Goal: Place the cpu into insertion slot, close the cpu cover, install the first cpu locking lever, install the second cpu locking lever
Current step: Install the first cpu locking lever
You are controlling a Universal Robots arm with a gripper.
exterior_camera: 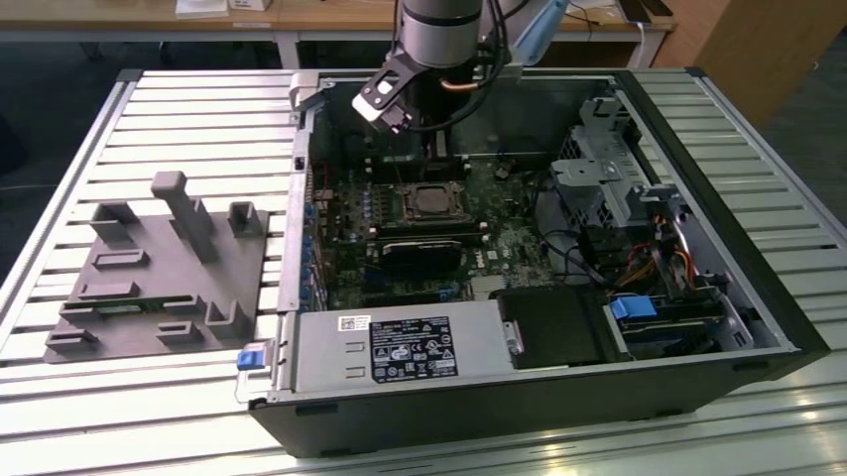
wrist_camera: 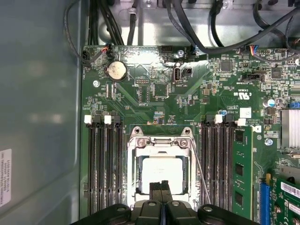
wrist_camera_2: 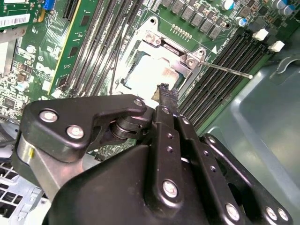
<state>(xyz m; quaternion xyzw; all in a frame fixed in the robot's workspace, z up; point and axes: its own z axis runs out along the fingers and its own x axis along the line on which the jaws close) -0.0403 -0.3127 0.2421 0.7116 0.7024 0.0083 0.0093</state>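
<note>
Over the open case, exterior view: the arm stood above the green motherboard, roughly over the insertion slot. The case rested on the slatted table, with a grey fixture towards the exterior view's left.
Gripper, second wrist view: the gripper had its jaws pressed together with nothing seen between them, the tip close above the socket's edge.
Cpu, second wrist view: the cpu lay in the insertion slot, its pale face showing through the cut-out of the cpu cover, which appeared lowered over it.
Lever, second wrist view: one locking lever stuck out over the memory slots, apparently unhooked.
Alignment, first wrist view: the closed jaws sat over one edge of the cover, and the lever ran slantwise beside it.
Second lever: could not be told.
Risk, cover: judged unclamped, so a sideways nudge from the jaws could lift it or shift the chip.
Risk, chip face: downward pressure from the closed tip could scratch it or load the socket contacts.
Risk, lever: the thin rod could slip off the narrow tip and spring against the memory slots.
</note>
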